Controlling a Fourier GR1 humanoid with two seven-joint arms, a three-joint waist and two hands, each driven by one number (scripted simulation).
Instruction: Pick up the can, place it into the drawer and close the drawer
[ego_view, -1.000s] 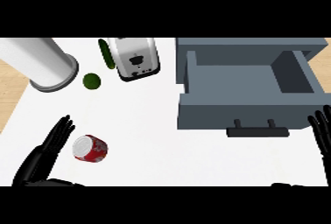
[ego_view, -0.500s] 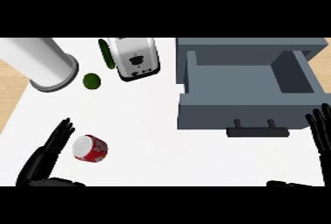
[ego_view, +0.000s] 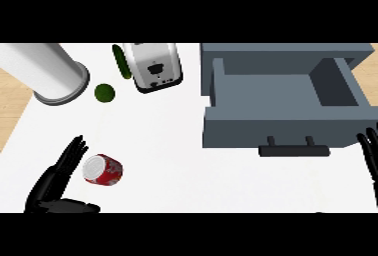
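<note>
The red metal can (ego_view: 103, 170) with a silver end is standing upright, close beside the spread left hand (ego_view: 57, 179). The grey box-shaped drawer (ego_view: 284, 131) is standing open (black handle (ego_view: 294, 150)). The right hand (ego_view: 368, 152) is resting spread at the right edge.

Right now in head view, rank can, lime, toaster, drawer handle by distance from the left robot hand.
From the left robot hand:
1. can, right beside its fingers
2. lime, up the counter
3. toaster, far edge
4. drawer handle, far right

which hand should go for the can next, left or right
Left, probably. The left hand is open right beside the can, which stands upright. The right hand is across the counter, past the drawer handle.
</note>
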